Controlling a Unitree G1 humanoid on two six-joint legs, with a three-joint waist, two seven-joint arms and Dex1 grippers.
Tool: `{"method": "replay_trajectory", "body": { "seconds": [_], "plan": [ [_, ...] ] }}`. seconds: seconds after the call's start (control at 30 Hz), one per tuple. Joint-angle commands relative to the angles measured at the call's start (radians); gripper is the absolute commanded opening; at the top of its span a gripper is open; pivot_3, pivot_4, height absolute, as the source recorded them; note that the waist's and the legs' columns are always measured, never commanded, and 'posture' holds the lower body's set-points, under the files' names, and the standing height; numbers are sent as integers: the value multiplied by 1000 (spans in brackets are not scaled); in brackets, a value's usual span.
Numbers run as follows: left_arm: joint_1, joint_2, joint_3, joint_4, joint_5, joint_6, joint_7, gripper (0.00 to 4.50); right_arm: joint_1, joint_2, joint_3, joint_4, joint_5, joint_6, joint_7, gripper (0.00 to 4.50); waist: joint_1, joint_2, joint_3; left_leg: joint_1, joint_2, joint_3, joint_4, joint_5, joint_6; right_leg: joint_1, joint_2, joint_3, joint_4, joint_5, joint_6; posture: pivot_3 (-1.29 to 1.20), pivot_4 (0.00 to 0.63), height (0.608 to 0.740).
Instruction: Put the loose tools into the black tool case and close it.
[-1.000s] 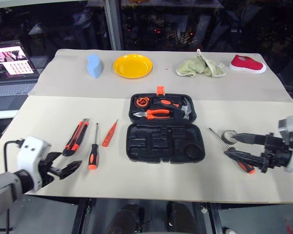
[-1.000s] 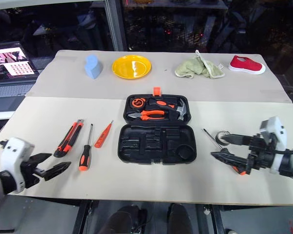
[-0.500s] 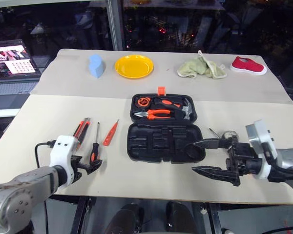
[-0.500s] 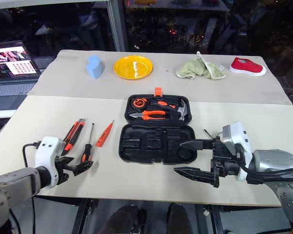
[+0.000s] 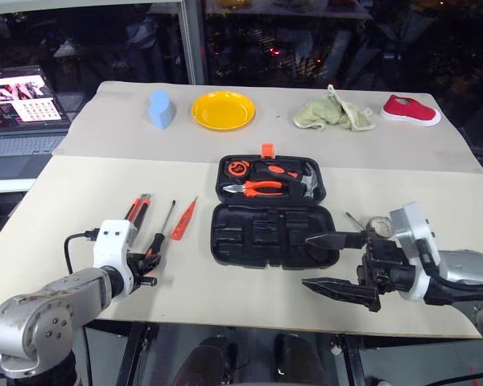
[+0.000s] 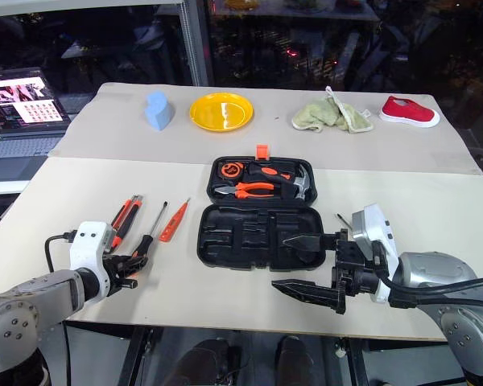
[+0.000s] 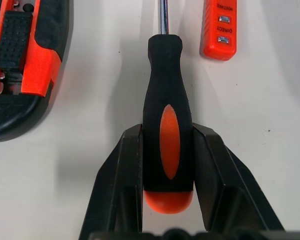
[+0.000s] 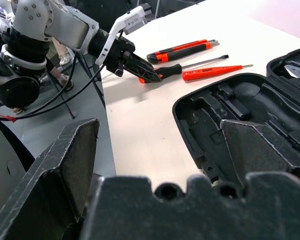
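Fingers of the left tool (image 7: 167,165) clamp the screwdriver (image 7: 166,125) handle on the counter (image 5: 80,209), between the utility knife (image 7: 25,65) and tester (image 7: 220,27). Right tool (image 6: 306,265) hangs spread wide by the open tool case (image 5: 274,213).

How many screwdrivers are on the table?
3: black-and-orange screwdriver between the left gripper's fingers, slim orange tester screwdriver beside it, another screwdriver right of the tool case, partly hidden.
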Motion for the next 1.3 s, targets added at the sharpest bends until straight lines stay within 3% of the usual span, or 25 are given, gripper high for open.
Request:
{"method": "replay_trajectory", "body": {
  "seconds": [0.03,0.13,0.23,0.3,0.4,0.47,0.53,0.63,0.8,0.87,1.07,1.3],
  "plan": [
    [-29,-23,35,7,18,5,33,885,9,-4,-49,-13,20,-20,-10,4500,2,0,0,0,0,0,0,0,0,0,0,0,0,0,0,0,150,740],
    [-133,18,16,11,22,-8,0,885,26,-1,-70,-15,27,-18,-24,4500,5,-3,1,0,0,0,0,1,-2,1,0,0,1,0,0,0,150,740],
    [-220,110,-47,28,-4,-33,-87,885,35,-4,-81,-16,32,-17,-29,4500,5,-9,1,-3,1,-1,0,3,-4,0,1,-1,1,0,0,0,150,740],
    [-267,220,-126,49,-25,-102,-202,885,42,-12,-88,-13,25,-17,-27,4500,1,-9,1,-3,0,-1,0,3,-4,0,1,0,1,0,-1,0,150,740],
    [-321,414,-287,104,-13,-288,-459,885,46,-22,-93,-5,7,-19,-25,4500,-8,-9,1,-3,0,-1,-1,3,-4,-1,2,0,1,1,-2,0,150,740],
    [-394,544,-471,202,98,-507,-681,885,44,-27,-99,5,-3,-22,-27,4500,-11,-8,1,-3,0,0,-5,3,-5,-2,2,1,0,2,-3,0,150,740],
    [-505,602,-655,327,233,-718,-870,885,48,-24,-109,6,-8,-25,-43,4500,-10,-8,1,-1,0,1,-9,4,-6,-2,2,2,-1,2,-4,0,150,740],
    [-660,554,-829,502,355,-903,-1034,885,77,-5,-129,-19,-8,-26,-81,4500,1,-8,1,-2,0,1,-13,6,-8,-2,1,1,-3,2,-6,0,150,740],
    [-824,395,-997,772,529,-1114,-1172,885,156,25,-166,-83,-15,-30,-151,4500,-4,-9,1,-5,0,0,-13,5,-3,-4,0,1,-5,2,-5,0,150,740],
    [-865,336,-1035,879,586,-1192,-1205,885,188,40,-184,-114,-14,-29,-185,4500,-5,-9,1,-8,-1,-1,-12,9,6,-6,0,-1,-4,2,-5,0,150,740],
    [-964,176,-1051,1158,706,-1338,-1211,885,289,82,-245,-198,4,-35,-269,4500,-12,-9,1,-15,-1,-1,-8,10,9,-11,0,-1,-3,2,-5,0,150,740],
    [-998,116,-1027,1284,764,-1415,-1261,885,345,108,-269,-248,25,-43,-328,4500,-11,-9,1,-15,-1,0,-5,10,10,-10,0,0,-2,3,-4,0,150,740]
  ]
}}
